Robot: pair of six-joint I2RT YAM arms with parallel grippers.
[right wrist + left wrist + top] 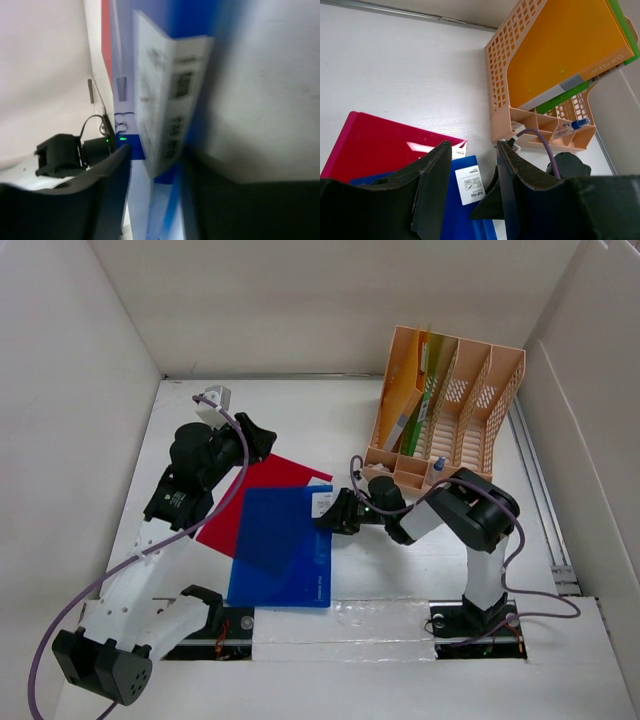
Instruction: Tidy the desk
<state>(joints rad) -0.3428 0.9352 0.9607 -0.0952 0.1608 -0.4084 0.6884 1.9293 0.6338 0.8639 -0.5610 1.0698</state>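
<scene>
Across the whole floor of the view, walled by plain white panels: the large flat matte white desk point(300, 420). Toward its far left, left gripper point(473, 148) hangs over the far corner of a flat red plastic folder point(268, 478); fingers moderately apart, nothing between them. A flat blue translucent plastic folder point(280, 550) lies partly over the red one and reaches toward the near edge. At the blue folder's right edge, by a small white printed label point(470, 185), the right gripper point(326, 512): fingers apart, one either side of that edge; contact cannot be told. Far right corner: a peach slotted plastic file rack point(505, 390) holding an orange folder point(565, 45) and a green one point(627, 30); a blue-capped pen point(580, 123) in a small front compartment.
</scene>
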